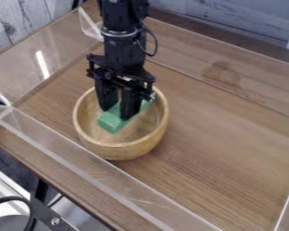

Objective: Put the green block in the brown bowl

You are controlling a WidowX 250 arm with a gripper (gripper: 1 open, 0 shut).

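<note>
The fingertips of the black gripper (120, 101) are pointed down into the brown bowl, and they are seen partly spread, with the green block (112, 121) between and just beneath them. Whether the block is clamped or only lies loosely there cannot be told, as the contact is hidden by dark parts. The block is set at a slant, its lower end turned toward the camera side and its upper end partly covered by the fingers. It is seen within the rim of the brown bowl (122, 152); whether the floor of the bowl is touched by it cannot be made out.

The gripper is surrounded below by the bowl's round, thick wall, of which the camera-side part is left in full view. Above the fingertips, the black arm (122, 20) is extended upward and out of the picture. The bowl is borne by the brown wooden table (219, 135), which is spread out widely to the right of the gripper in the view.

Toward the camera and to the left, the table is crossed by a clear strip (80, 169). Beyond it, in the lower left corner, dark cables (33, 204) are seen. Farther behind the gripper, to its right in the view, a dark knot (220, 72) is shown in the wood.
</note>
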